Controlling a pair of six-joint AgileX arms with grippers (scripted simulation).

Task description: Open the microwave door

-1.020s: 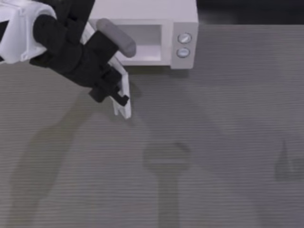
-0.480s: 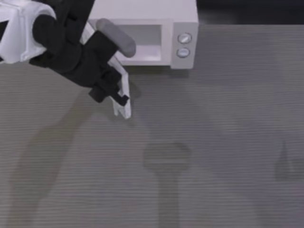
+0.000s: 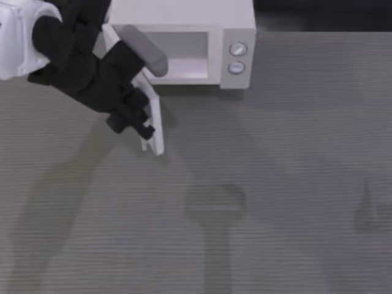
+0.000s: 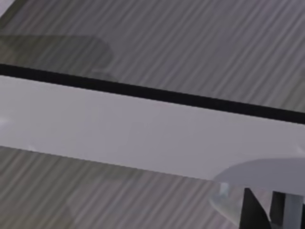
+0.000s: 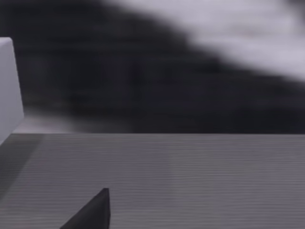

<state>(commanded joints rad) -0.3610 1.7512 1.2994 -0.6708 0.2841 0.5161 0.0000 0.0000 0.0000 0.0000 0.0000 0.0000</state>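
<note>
The white microwave (image 3: 184,13) stands at the table's back, its two grey knobs (image 3: 237,58) on the right front panel. Its pale interior (image 3: 184,52) is exposed. The microwave door (image 3: 155,131) is swung out toward the front left, seen nearly edge-on. My left gripper (image 3: 142,127) is at the door's free end, shut on the door by its handle side. In the left wrist view the door (image 4: 143,129) runs across as a broad white band, with dark fingertips (image 4: 251,212) at the corner. My right gripper (image 5: 94,213) is outside the top view.
The grey striped table (image 3: 275,184) stretches in front and to the right of the microwave, with soft shadows near its middle. My left arm's black and white body covers the back left corner. A white corner of the microwave (image 5: 7,86) shows in the right wrist view.
My left gripper has drawn the door's free end a little further left and to the front, so the door stands wider open. The microwave body has not moved.
</note>
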